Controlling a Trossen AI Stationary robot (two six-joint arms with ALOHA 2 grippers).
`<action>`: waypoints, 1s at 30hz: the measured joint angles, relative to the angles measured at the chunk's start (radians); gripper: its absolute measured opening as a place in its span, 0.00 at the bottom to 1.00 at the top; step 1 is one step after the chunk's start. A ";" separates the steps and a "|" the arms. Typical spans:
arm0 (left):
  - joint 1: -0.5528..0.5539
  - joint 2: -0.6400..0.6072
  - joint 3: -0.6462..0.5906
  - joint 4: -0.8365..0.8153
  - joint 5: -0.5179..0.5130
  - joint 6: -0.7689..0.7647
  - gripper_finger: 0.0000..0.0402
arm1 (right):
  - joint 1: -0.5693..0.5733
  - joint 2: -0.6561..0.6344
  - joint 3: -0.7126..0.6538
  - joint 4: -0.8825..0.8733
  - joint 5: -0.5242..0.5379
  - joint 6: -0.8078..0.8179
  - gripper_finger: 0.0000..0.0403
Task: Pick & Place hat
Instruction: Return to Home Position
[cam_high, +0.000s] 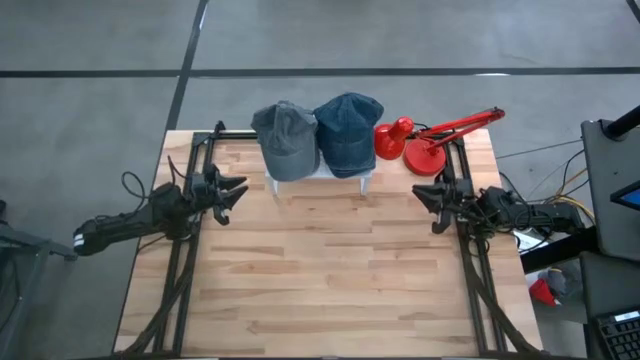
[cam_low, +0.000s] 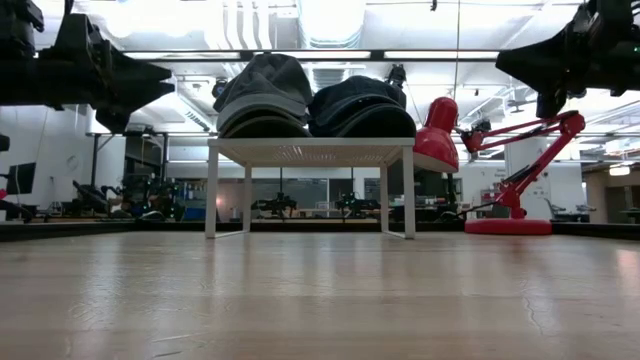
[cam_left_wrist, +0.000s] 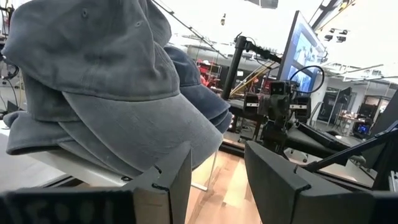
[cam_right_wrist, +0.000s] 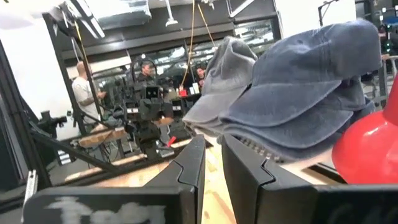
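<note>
No legible text, number, brand or sign in any view.

Candidates checked:
- Pale smeared marking (cam_right_wrist: 87, 208) on the dark wrist housing of the right arm: blurred, unreadable.
- Lit flat monitor screen (cam_left_wrist: 303, 46) beyond the counter (cam_high: 320, 270): bluish content, too small to read.
- Stacked grey fabric caps (cam_high: 285, 140) and stacked blue denim caps (cam_high: 347, 135), at 12 o'clock on the counter: nothing readable on either.
</note>
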 joint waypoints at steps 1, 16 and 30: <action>0.000 0.000 0.000 0.001 0.000 0.001 0.38 | 0.000 0.000 0.000 -0.009 0.000 0.001 0.13; 0.000 0.000 0.000 0.006 -0.001 -0.001 0.38 | 0.000 0.001 0.000 -0.032 -0.004 -0.066 0.13; 0.000 0.000 0.000 0.005 -0.001 -0.003 0.38 | 0.000 0.001 0.000 -0.038 -0.003 -0.053 0.13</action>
